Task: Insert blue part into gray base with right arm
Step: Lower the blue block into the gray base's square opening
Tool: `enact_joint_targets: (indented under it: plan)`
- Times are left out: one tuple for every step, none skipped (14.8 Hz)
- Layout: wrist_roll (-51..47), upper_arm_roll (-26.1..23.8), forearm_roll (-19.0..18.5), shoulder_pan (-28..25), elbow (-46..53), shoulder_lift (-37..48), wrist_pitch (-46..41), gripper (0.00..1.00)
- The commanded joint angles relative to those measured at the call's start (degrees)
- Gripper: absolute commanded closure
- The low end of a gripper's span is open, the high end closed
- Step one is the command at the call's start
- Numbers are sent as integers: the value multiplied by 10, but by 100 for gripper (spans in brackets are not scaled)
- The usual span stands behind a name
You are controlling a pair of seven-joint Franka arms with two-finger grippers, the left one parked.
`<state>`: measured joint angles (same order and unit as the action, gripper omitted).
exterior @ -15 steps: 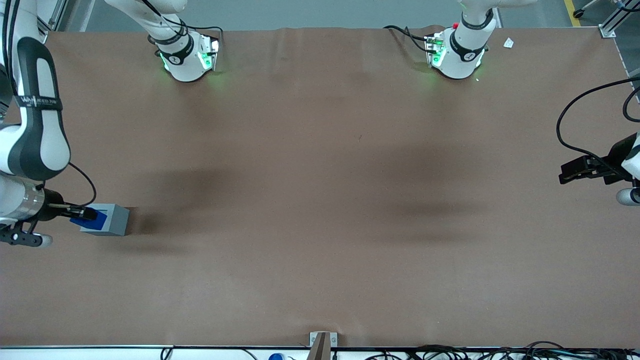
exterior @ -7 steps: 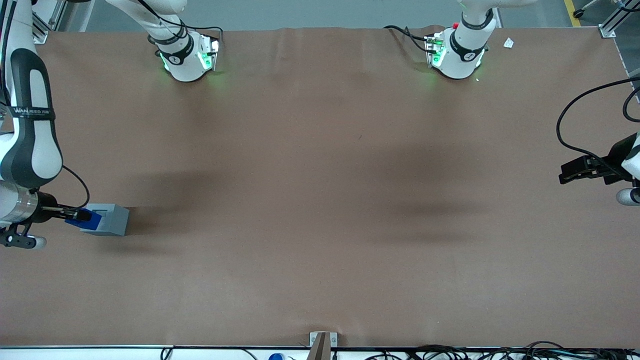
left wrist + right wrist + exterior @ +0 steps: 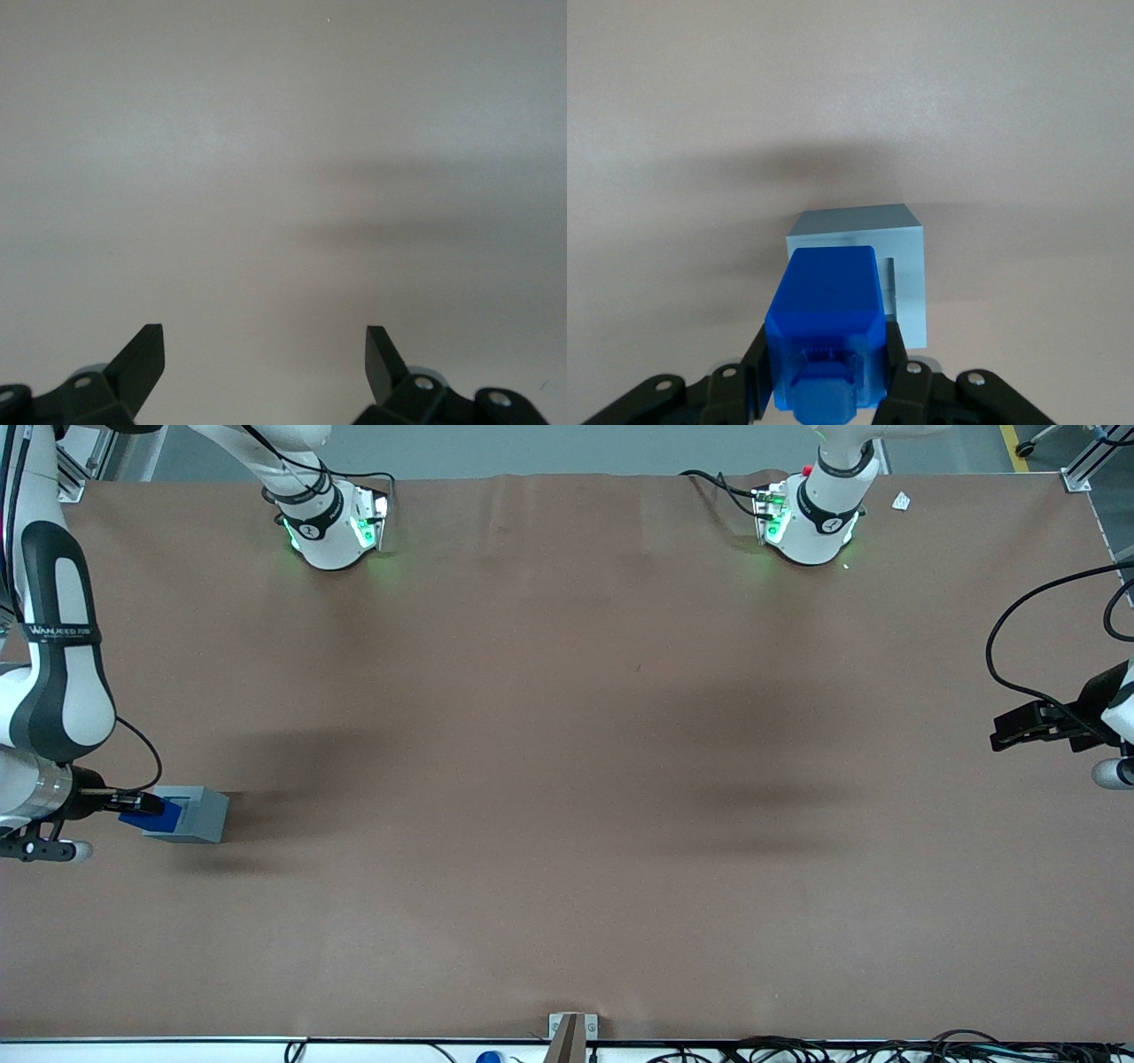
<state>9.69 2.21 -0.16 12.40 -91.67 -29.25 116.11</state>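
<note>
The gray base (image 3: pixel 197 814) sits on the brown table at the working arm's end; its light gray top with the square recess (image 3: pixel 893 283) shows in the right wrist view. The blue part (image 3: pixel 152 815) (image 3: pixel 826 324) hangs just above the base's edge, partly overlapping its top, held off the table. My gripper (image 3: pixel 142 806) (image 3: pixel 827 367) is shut on the blue part, one black finger (image 3: pixel 756 367) pressing each side. The part's stub points toward the wrist camera. Most of the recess is hidden by the blue part.
The brown mat (image 3: pixel 567 779) covers the whole table. Two arm bases with green lights (image 3: pixel 332 522) (image 3: pixel 806 518) stand at the edge farthest from the front camera. A metal bracket (image 3: pixel 571 1032) sits at the near edge.
My gripper with the blue part has drawn back from over the gray base toward the table's end, then crept slightly back toward the base. The base has stayed put.
</note>
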Motion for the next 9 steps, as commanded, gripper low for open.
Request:
enact_joint_targets:
  plan:
    - [14, -9, 4, 11, -25, 11, 12, 100]
    - [14, -9, 4, 11, -34, 13, 19, 100]
    - [14, -9, 3, 11, -41, 15, 25, 100]
    - [16, -9, 3, 11, -43, 14, 26, 100]
    - [16, -9, 3, 11, -43, 14, 26, 100]
    - [16, -9, 3, 12, -43, 14, 27, 100]
    - [16, -9, 3, 14, -43, 13, 27, 100]
    - [16, -9, 3, 17, -42, 12, 27, 100]
    - [16, -9, 3, 18, -42, 11, 27, 100]
